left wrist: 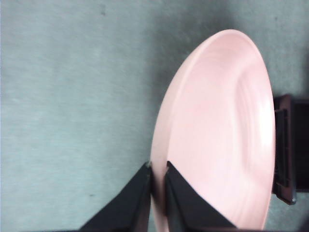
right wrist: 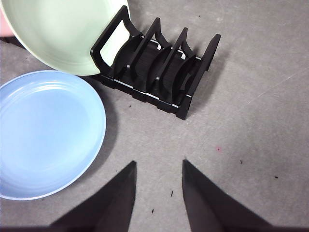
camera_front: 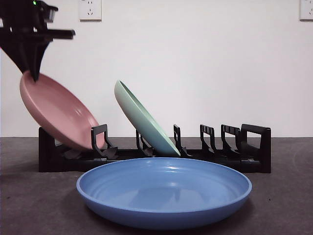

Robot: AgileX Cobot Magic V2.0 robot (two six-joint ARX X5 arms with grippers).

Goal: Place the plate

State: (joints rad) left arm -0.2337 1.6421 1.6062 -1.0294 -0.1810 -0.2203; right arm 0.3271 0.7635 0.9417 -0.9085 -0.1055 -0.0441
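Observation:
A pink plate (camera_front: 58, 112) leans tilted in the leftmost slot of the black dish rack (camera_front: 254, 147). My left gripper (camera_front: 30, 73) comes down from the top left and is shut on the plate's upper rim; the left wrist view shows its jaws (left wrist: 158, 174) pinching the pink plate (left wrist: 222, 130) at the edge. A green plate (camera_front: 144, 117) leans in a middle slot of the rack. A blue plate (camera_front: 164, 191) lies flat on the table in front of the rack. My right gripper (right wrist: 159, 166) hovers open over the table beside the blue plate (right wrist: 43, 130), holding nothing.
Several free slots remain at the right end of the rack (right wrist: 159, 72). The grey table (camera_front: 288, 205) runs back to a white wall with two sockets (camera_front: 90, 9).

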